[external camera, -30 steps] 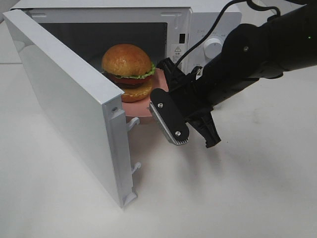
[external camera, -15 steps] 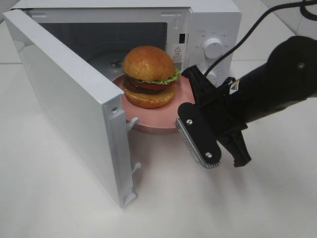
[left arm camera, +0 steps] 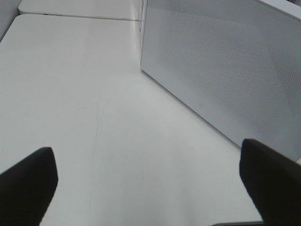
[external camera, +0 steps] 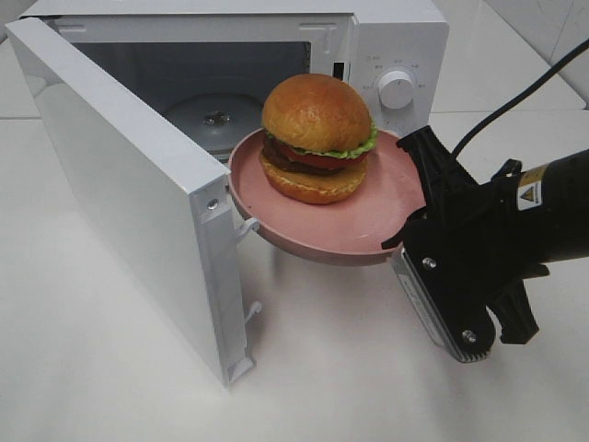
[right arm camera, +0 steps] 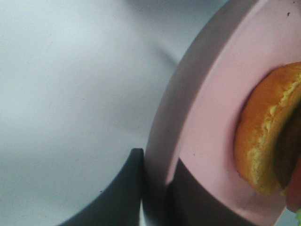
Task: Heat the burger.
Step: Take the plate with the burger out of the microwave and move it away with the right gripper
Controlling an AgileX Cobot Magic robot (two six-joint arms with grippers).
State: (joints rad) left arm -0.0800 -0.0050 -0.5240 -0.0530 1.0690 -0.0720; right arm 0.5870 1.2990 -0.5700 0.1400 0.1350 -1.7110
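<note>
Pink plate [external camera: 386, 226], pinched at its rim by the right gripper [external camera: 409, 241], carries the burger [external camera: 317, 138] just outside the open microwave [external camera: 405, 41]. It should stay flat and move slowly. Left gripper [left arm camera: 150, 188] hangs wide apart.

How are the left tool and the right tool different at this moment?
The left tool is open and holds nothing; the right tool is shut on the rim of the pink plate that carries the burger. The left tool is beside the microwave; the right tool is in front of its open door. Both have dark fingers.
</note>
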